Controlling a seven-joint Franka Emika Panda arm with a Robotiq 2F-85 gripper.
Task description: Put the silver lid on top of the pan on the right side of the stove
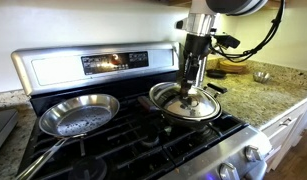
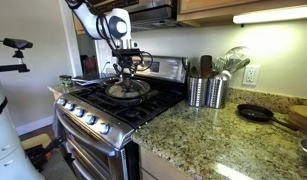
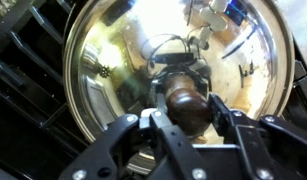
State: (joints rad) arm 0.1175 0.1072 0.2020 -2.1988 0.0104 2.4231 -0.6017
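The silver lid (image 1: 205, 104) lies level over the stove's (image 1: 63, 65) right burner, with a dark round rim showing just under it; that rim is part of a dark pan. My gripper (image 1: 190, 88) comes straight down on the lid's centre. In the wrist view the fingers (image 3: 186, 110) sit against both sides of the lid's dark brown knob, above the shiny dome (image 3: 98, 70). The lid (image 2: 134, 91) and gripper (image 2: 127, 78) also show in an exterior view. A round black pan (image 2: 255, 113) with a short handle sits on the granite counter to the right of the stove (image 2: 103, 112).
A shiny silver frying pan (image 1: 81, 113) sits on the left burner. Two metal utensil holders (image 2: 205, 92) stand on the counter beside the stove. A small metal bowl (image 1: 261, 76) and a wooden board (image 2: 299, 118) lie further along the counter.
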